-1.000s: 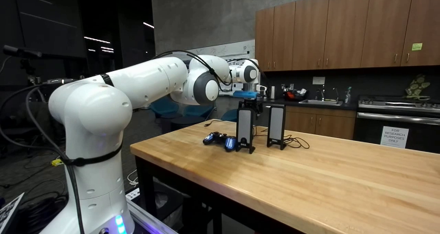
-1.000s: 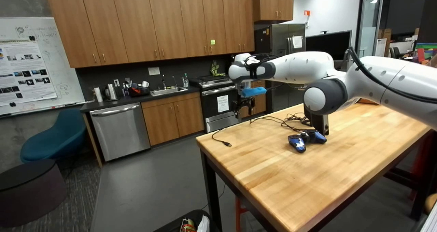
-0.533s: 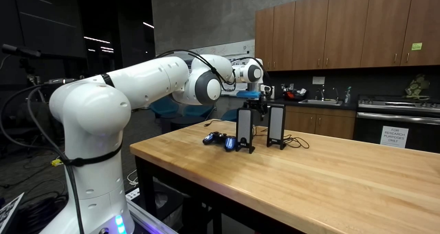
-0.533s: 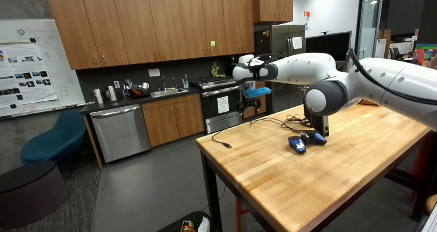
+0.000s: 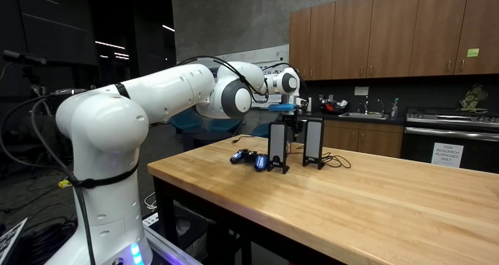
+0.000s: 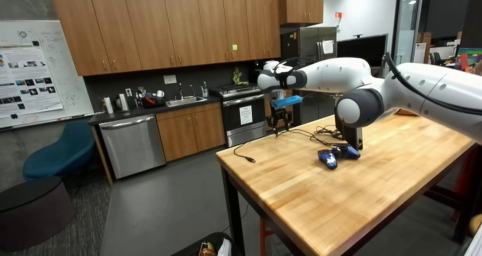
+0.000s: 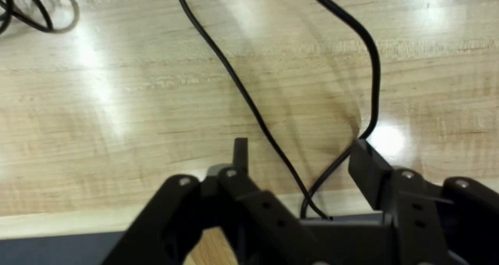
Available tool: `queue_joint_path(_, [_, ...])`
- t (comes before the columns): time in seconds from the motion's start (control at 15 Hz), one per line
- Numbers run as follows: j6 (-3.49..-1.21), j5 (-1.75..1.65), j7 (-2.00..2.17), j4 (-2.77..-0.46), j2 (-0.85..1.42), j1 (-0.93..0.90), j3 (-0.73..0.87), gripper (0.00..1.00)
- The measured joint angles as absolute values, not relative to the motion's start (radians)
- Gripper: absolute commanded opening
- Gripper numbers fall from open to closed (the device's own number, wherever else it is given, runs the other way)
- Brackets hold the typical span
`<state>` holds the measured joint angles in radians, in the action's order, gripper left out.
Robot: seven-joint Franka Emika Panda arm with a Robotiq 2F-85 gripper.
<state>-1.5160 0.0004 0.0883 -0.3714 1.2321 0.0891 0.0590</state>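
Gripper [image 7: 300, 152] is hanging close over wooden table [image 7: 136, 152] in wrist view; fingers [image 7: 240, 154] are standing spread, thin black cable [image 7: 249, 101] running through the gap, showing apart from both tips. Thicker-looking black strand [image 7: 376, 70] is bending past 1 fingertip, contact unclear; the 2 are crossing near the table edge. In an exterior view, gripper is showing behind and between 2 upright speakers [image 5: 313, 142], game controller [image 5: 249, 156] lying just beside 1 of them, white arm [image 5: 163, 89] stretching over the table. In an exterior view, gripper is pointing down at the table edge, fingers visibly apart; cable is trailing along the tabletop by the fingertips, plug [image 6: 250, 159] lying near the table corner. Blue block [image 6: 287, 102] is sitting above the gripper.
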Motion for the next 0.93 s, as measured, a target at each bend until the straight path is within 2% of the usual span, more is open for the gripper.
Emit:
queue_joint_path(0.27, [-1.481,0.000,0.089,-0.372,1.235,0.089,0.061,0.05])
queue_joint_path(0.33, [-1.474,0.000,0.089,-0.372,1.236,0.088,0.061,0.01])
queue_joint_path(0.93, [-1.466,0.001,0.083,-0.365,1.223,0.090,0.060,0.01])
